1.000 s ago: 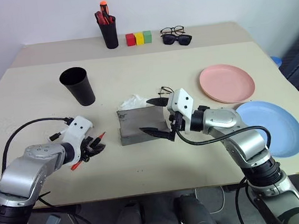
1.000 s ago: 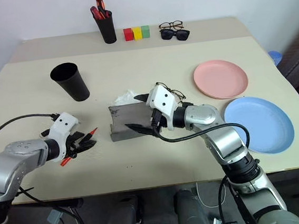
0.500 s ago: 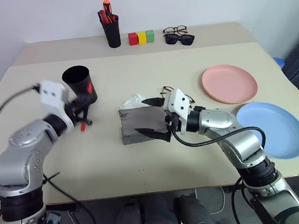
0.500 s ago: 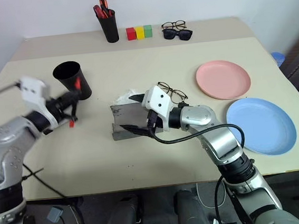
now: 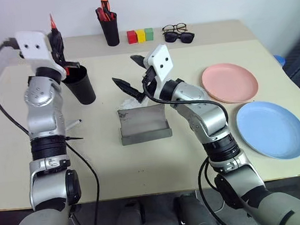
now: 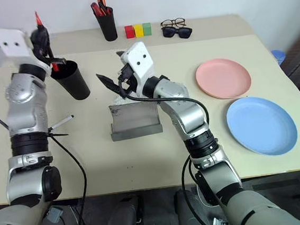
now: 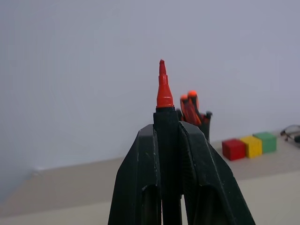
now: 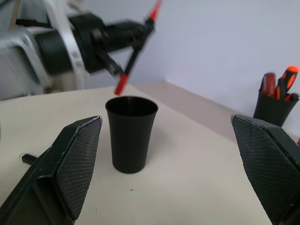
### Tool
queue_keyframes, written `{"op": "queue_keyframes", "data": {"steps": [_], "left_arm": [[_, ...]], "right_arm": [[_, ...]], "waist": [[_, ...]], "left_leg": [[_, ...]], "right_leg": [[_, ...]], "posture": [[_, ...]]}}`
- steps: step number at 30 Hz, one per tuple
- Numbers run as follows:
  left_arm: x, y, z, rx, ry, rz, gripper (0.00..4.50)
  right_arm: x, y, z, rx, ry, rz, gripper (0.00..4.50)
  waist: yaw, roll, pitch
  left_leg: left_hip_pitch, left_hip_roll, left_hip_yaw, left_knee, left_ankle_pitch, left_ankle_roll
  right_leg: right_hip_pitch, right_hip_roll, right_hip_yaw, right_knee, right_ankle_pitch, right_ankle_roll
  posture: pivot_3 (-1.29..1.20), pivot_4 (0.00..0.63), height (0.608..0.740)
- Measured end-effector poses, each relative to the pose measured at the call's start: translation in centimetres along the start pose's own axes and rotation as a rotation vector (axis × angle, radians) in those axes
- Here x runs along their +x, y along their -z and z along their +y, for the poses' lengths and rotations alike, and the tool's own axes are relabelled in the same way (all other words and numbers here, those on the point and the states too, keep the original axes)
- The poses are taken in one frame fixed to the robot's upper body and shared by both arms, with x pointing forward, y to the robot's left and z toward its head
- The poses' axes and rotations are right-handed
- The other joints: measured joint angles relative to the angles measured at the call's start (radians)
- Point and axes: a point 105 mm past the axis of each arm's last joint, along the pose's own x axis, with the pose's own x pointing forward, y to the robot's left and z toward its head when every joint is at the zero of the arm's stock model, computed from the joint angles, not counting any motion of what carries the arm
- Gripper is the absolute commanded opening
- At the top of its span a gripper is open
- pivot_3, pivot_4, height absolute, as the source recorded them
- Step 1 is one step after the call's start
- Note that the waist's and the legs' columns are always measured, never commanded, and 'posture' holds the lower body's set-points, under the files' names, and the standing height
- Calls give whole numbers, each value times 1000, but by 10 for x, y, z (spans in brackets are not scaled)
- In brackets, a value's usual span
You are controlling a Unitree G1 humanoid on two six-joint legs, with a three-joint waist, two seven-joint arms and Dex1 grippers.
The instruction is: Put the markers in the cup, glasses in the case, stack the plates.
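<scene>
Beige tabletop [image 5: 160,164] against a pale wall: the black-barrelled marker with red ends [image 5: 53,27] is standing nearly upright in the left end effector [image 5: 57,41], whose fingers are clamped together on the barrel, and it is hanging just above the rim of the wide black cup [image 5: 80,84]. Its long axis is running close to vertical, lower red end pointing down toward the cup's mouth on the side nearer the left arm, so the drop looks like a short lowering by that arm, the closer of the two. The white-barrelled marker [image 5: 72,122] is lying on the tabletop beside the left arm, well short of the cup. Beyond, the right end effector [image 5: 126,75] is hovering with its fingers wide apart and nothing between them, above the open grey case [image 5: 144,124]. The pink plate [image 5: 229,82] and blue plate [image 5: 271,128] are lying side by side, unstacked. A second earlier the left end effector was low over the near tabletop with the marker lying slantwise; it has since risen and tipped the marker upright, while the right has lifted off the case.
</scene>
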Motion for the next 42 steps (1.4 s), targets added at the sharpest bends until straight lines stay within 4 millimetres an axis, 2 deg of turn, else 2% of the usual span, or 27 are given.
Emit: {"op": "queue_keyframes", "data": {"steps": [8,9,10,11,12,15,19,22,23,24,25,27,28,30,31,33,38,40,42], "left_arm": [[-6,30,-2,-37,14,32,30],[-6,33,-4,-51,19,37,1006],[-7,35,-5,-55,23,41,1323],[-7,35,-5,-54,23,34,1840],[-7,33,-4,-52,20,25,2310],[-7,28,1,-75,-3,0,2310],[-9,2,24,-120,-66,-82,2310],[-24,-17,50,-93,-54,-99,2310],[-33,-20,55,-78,-16,-80,2828],[-39,-20,59,-72,10,-57,2857],[-49,-20,63,-62,54,-18,3149],[-67,-17,64,-51,142,64,4190],[-75,-15,62,-42,197,117,4477],[-101,-4,54,29,353,296,4477],[-117,8,50,106,434,437,4477],[-134,29,51,167,485,635,4477],[-147,60,50,150,498,889,4477],[-151,72,54,180,507,990,4477],[-149,81,57,163,491,1038,4477]], "right_arm": [[-6,6,2,15,13,3,4500],[-6,5,2,14,12,1,4500],[-6,5,3,13,11,1,4500],[-6,5,3,13,10,1,4500],[-6,5,3,12,10,2,4500],[-7,5,2,11,8,3,4500],[-6,5,3,11,1,2,4500],[-6,5,3,11,-2,3,4500],[-7,6,3,11,-2,4,4500],[-8,7,2,10,1,8,4500],[-8,7,2,11,1,11,4500],[-10,9,1,11,1,18,4500],[-10,10,2,11,-1,20,4500],[-10,9,3,11,-10,19,4500],[-10,9,3,11,-14,19,4500],[-11,10,3,9,-17,20,4500],[-12,9,14,5,-97,23,4500],[-22,11,25,-8,-189,36,4500],[-29,14,27,-7,-216,53,4500]], "waist": [[-3,0,0],[-3,0,0],[-3,0,0],[-3,0,0],[-3,0,0],[-4,0,0],[-10,0,0],[-29,0,0],[-36,0,0],[-37,0,0],[-42,0,0],[-49,0,0],[-50,0,0],[-53,0,0],[-53,0,0],[-47,2,1],[-36,1,0],[-32,1,0],[-29,1,1]], "left_leg": [[-1,1,-1,0,-2,4],[-1,0,-1,0,-2,4],[-1,0,-1,0,-2,4],[-1,0,-1,0,-2,4],[-1,0,-1,0,-2,4],[-1,1,-1,0,-2,4],[-1,1,-1,0,-2,4],[0,1,-2,0,-1,3],[0,1,-2,-1,-1,3],[1,1,-2,-1,-1,3],[1,2,-2,-2,-1,3],[1,2,-2,-2,-1,3],[1,2,-3,-2,-1,2],[2,2,-2,-3,-1,3],[2,2,-2,-4,-1,3],[4,2,-2,-4,-1,3],[5,2,-3,-3,0,3],[5,2,-2,-4,-1,3],[5,2,-2,-4,-1,3]], "right_leg": [[-2,2,0,3,0,0],[-2,2,0,3,0,0],[-2,2,0,3,0,0],[-2,2,0,3,0,0],[-2,2,0,3,0,0],[-2,2,0,3,0,0],[-2,2,0,4,0,0],[-2,2,0,4,0,0],[-2,2,0,4,0,0],[-2,2,0,4,0,0],[-2,2,0,4,0,0],[-2,2,0,4,0,-1],[-2,2,0,4,0,-1],[-2,2,1,4,0,-1],[-1,3,1,4,0,-1],[0,3,1,4,0,-1],[2,4,0,4,0,-1],[2,4,0,3,0,-1],[2,4,0,3,0,-1]], "posture": [[0,150,740],[0,150,740],[0,150,740],[0,150,740],[0,150,740],[0,150,740],[0,150,740],[0,150,740],[0,150,740],[0,150,740],[0,150,740],[0,150,740],[0,150,740],[0,150,740],[0,150,740],[0,150,740],[0,150,740],[0,150,740],[0,150,740]]}}
